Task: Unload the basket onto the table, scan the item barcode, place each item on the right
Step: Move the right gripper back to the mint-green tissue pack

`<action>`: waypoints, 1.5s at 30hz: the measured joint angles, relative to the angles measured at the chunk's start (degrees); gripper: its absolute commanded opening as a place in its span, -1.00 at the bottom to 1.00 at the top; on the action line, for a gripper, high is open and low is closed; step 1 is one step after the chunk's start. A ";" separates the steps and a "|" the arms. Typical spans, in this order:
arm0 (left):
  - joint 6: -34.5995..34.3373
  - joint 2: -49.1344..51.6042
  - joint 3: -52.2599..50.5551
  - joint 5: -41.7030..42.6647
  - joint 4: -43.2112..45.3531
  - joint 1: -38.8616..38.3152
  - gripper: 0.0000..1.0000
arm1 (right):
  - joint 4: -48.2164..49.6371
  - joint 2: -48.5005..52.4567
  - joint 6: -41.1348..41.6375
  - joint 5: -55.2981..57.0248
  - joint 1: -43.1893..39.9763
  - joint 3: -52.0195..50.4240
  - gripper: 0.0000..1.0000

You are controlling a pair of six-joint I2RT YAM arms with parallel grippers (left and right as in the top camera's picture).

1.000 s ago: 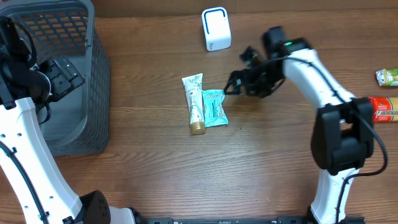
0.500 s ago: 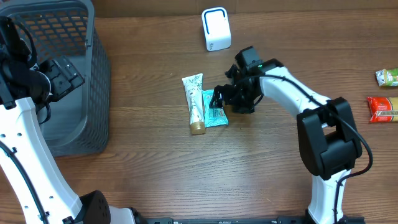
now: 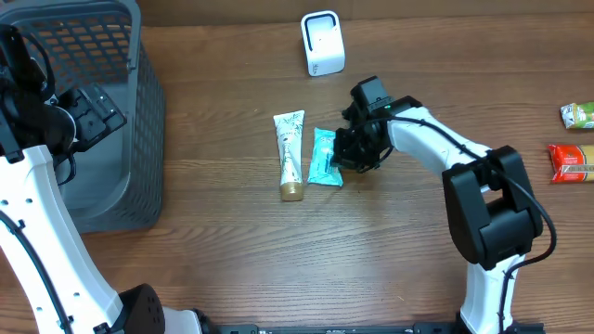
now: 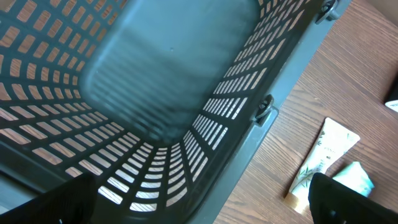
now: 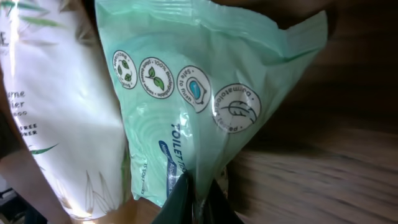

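A mint-green wipes packet (image 3: 323, 155) lies mid-table beside a white tube (image 3: 290, 153) with a gold cap. My right gripper (image 3: 345, 158) is at the packet's right edge, shut on it. In the right wrist view the dark fingertips (image 5: 186, 202) pinch the edge of the wipes packet (image 5: 186, 93), with the white tube (image 5: 56, 112) to its left. A white scanner (image 3: 322, 43) stands at the back of the table. My left gripper (image 4: 196, 208) hangs open over the basket (image 4: 155, 81), holding nothing. The white tube (image 4: 323, 155) and wipes packet (image 4: 359, 175) show at its lower right.
A dark grey slatted basket (image 3: 139, 148) fills the left side of the table. A green snack pack (image 3: 577, 114) and a red snack pack (image 3: 569, 162) lie at the right edge.
My right gripper moved left and down to the wipes packet and shut on its right edge. The packet shifted slightly away from the tube. The left arm stayed still.
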 measured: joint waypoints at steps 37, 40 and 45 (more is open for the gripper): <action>0.00 0.00 0.00 0.00 0.00 0.00 1.00 | -20.11 0.09 -7.63 25.75 7.41 19.34 0.11; 0.00 0.00 0.00 0.00 0.00 0.00 1.00 | -16.74 0.11 -2.34 33.20 11.02 14.53 0.11; 0.00 0.00 0.00 0.00 0.02 0.00 0.99 | -8.44 0.15 2.67 39.47 12.79 7.13 0.12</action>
